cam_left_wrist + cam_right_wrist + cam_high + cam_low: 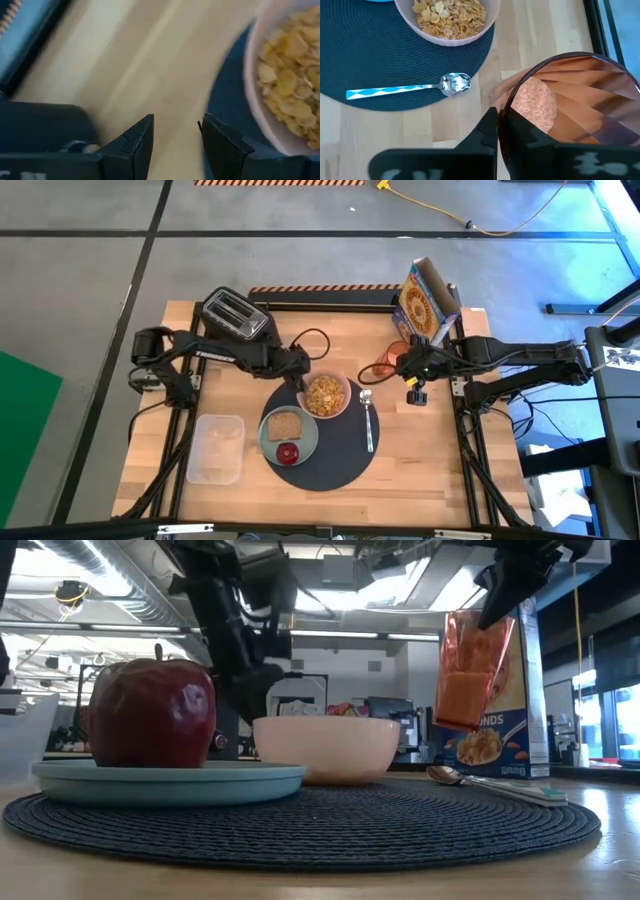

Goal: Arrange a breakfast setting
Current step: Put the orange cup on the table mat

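On the round dark grey mat (pixel 335 465) sits a pale green plate (pixel 305 442) carrying a toast slice (pixel 285 423) and a small red fruit (pixel 289 452). Also on the mat are a pink bowl (pixel 326 395) of cereal flakes and a metal spoon (pixel 368 420) with a blue-white handle. My right gripper (pixel 402 366) is shut on the orange cup (pixel 470 670), which hangs in the air right of the mat. My left gripper (pixel 176 122) is open with nothing between its fingers, above the table just left of the bowl (pixel 280 75). My right gripper pinches the cup's wall at the rim (pixel 501 112), one finger (pixel 487 132) outside and the other inside the cup. The fingers slant down from above. The cup (pixel 570 105) is lifted clear of the table and hangs tilted below the fingers.
A black toaster (pixel 235 315) stands at the far left. A cereal box (pixel 428 300) stands at the far right, behind the cup. A clear plastic tub (pixel 217 448) lies left of the mat. Bare wood shows to the right of the spoon.
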